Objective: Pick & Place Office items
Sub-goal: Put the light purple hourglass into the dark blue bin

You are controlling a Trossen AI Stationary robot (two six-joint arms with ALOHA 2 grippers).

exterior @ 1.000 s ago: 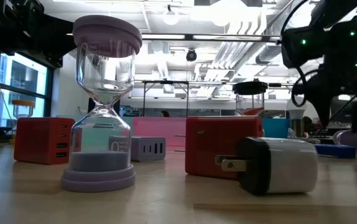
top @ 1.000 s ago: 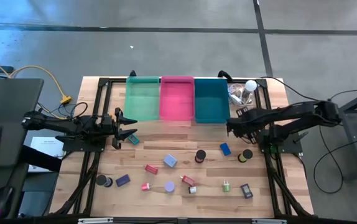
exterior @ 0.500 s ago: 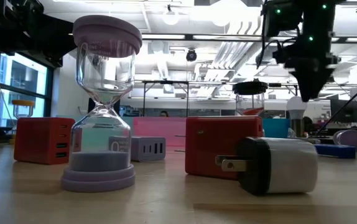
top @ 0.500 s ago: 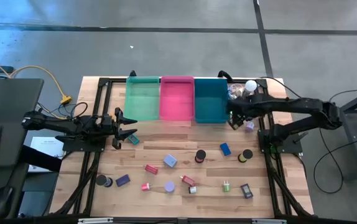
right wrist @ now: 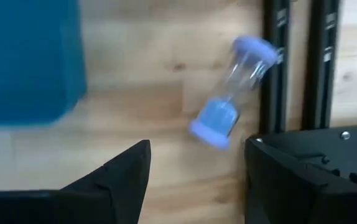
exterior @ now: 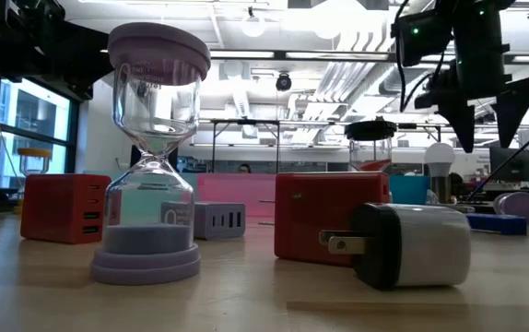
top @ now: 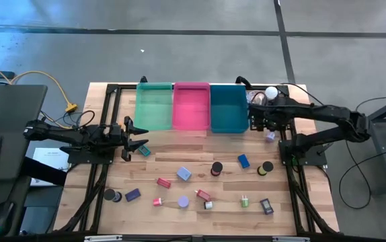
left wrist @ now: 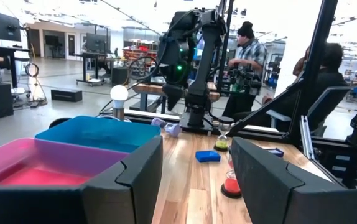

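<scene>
The office items lie scattered on the wooden table: a blue block (top: pixel 244 160), a lavender block (top: pixel 184 174), red pieces (top: pixel 164 182), dark-capped hourglasses. A small lavender hourglass (right wrist: pixel 225 87) lies on its side beside the teal bin (top: pixel 228 107). My right gripper (right wrist: pixel 197 180) hangs open above it, pointing down, with nothing between its fingers; the low view also shows my right gripper (exterior: pixel 486 124) high above the table. My left gripper (top: pixel 136 142) waits open at the table's left, level, next to a small teal item (top: pixel 144 150).
A green bin (top: pixel 154 106) and a pink bin (top: pixel 191 106) stand beside the teal one at the far edge. A white bulb (top: pixel 272 92) stands at the far right. Black frame rails (right wrist: pixel 275 74) run close to the lying hourglass. People stand behind the table (left wrist: pixel 247 50).
My right gripper has risen and gone a little toward the table's far edge, and it has rolled about its own axis, so its two fingers now show side by side in the low view. The lying hourglass has kept its place.
</scene>
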